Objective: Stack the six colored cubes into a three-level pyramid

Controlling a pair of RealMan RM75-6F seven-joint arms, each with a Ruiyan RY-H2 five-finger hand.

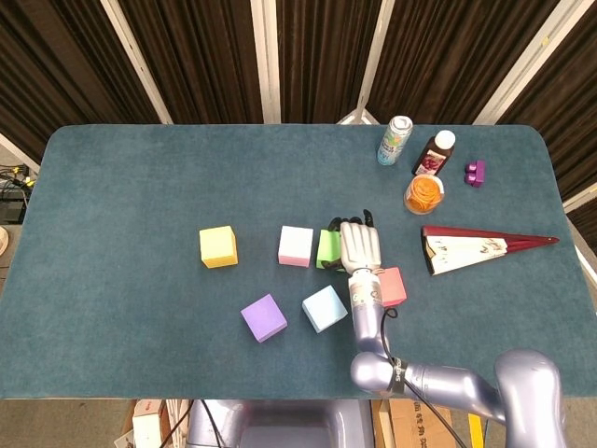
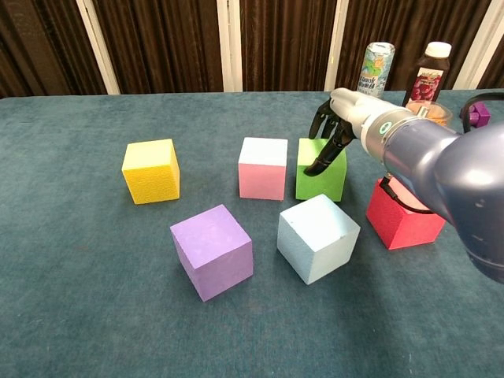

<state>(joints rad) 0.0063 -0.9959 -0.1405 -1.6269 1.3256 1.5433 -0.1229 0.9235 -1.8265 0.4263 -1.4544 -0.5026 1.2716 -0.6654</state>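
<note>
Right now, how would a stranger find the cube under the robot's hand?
On the teal table, find the middle row of cubes: yellow, pink, then green. The green cube is the rightmost, and the only one with the right hand on it.

My right hand [image 2: 335,130] sits on the green cube [image 2: 319,175], hemmed in by the pink cube [image 2: 263,168] at nine o'clock, blue cube [image 2: 317,237] at six, red cube [image 2: 404,216] at four. Twelve o'clock lies open up to the bottles [image 2: 428,72].
</note>
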